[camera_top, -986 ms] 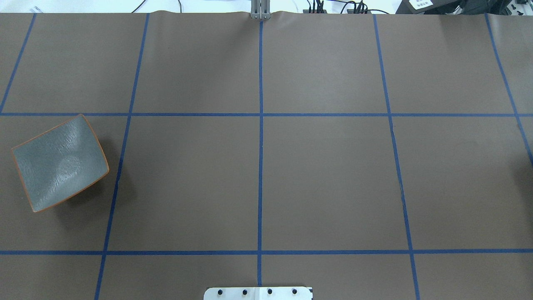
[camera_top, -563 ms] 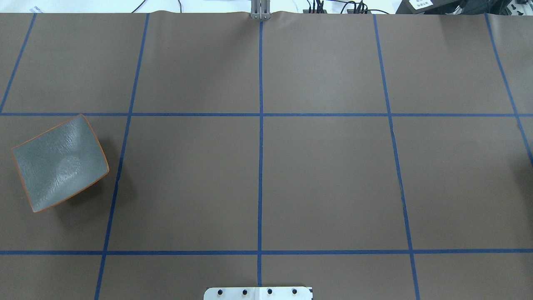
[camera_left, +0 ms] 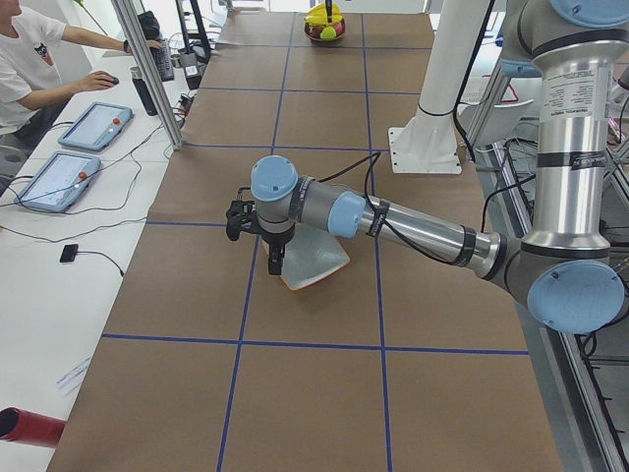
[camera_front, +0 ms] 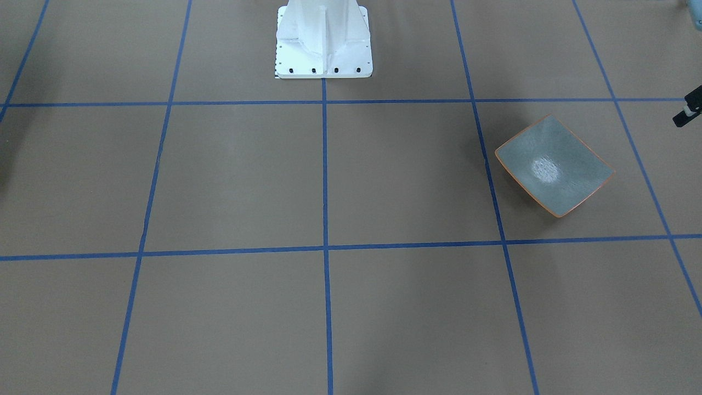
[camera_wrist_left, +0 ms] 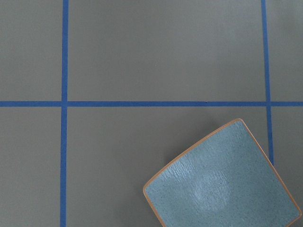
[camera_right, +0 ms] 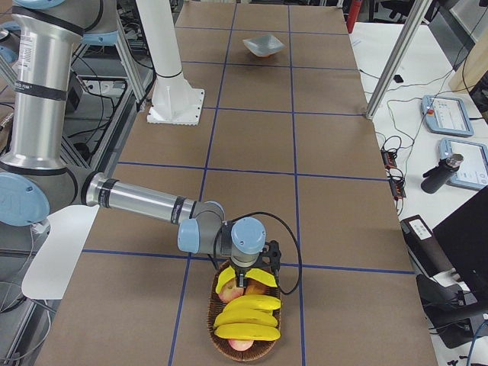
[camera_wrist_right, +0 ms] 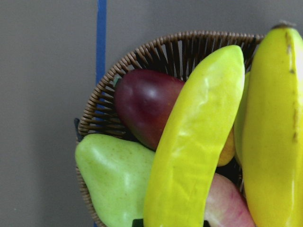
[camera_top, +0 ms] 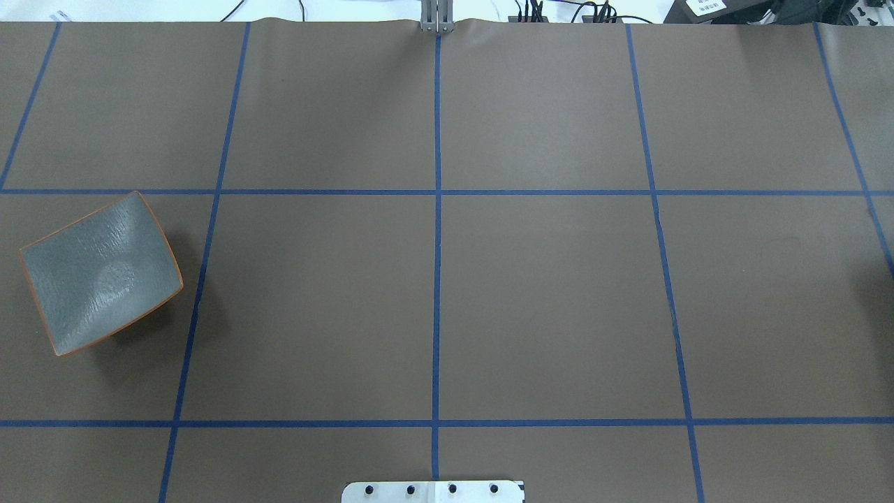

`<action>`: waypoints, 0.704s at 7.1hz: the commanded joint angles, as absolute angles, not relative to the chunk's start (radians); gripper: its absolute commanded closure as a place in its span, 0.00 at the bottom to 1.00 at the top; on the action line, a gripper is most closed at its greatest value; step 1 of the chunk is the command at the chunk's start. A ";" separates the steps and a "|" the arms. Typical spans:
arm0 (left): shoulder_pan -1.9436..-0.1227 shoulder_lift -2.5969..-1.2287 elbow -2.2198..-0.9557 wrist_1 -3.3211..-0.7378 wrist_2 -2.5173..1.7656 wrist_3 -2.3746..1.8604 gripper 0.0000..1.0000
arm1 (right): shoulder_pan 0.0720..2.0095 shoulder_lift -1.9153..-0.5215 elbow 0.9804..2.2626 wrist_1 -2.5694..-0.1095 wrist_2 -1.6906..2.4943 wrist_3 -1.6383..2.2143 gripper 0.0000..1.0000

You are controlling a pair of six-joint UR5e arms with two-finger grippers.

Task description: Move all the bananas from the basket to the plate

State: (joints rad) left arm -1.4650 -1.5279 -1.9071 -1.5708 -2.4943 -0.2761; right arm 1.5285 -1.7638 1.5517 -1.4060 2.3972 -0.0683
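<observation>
A: Where's the fruit?
B: Bananas lie in the basket at the far R end of the table, piled on top, some crossing each other. Under them there's a pear, a dark red fruit & a pink one.
A: Plate?
B: Plate sits at the L end, well apart from the basket, turned at an angle to the blue tape lines.
A: R gripper?
B: R gripper is low over the basket's end facing mid-table, right at the top bananas. Jaws: partly closed, most likely on a banana. Only the side view shows it, and the wrist cam shows just fruit close up.
A: L gripper?
B: L gripper hangs raised near the plate, pointing down. In the side view it overlaps the plate's edge; can't tell if it's directly above. Jaws: wide open.
A: Anyone around?
B: A person at the side desk, arms out to it.
</observation>
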 commanded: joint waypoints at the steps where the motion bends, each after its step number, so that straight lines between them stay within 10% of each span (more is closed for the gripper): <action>1: -1.465 -1.531 -1.904 -1.571 -2.520 -0.278 0.00 | 1.551 -1.764 1.626 -1.417 2.430 -0.057 1.00; 5: -1.427 -1.729 -1.843 -1.574 -2.522 -0.395 0.00 | 1.414 -1.541 1.666 -1.405 2.482 0.264 1.00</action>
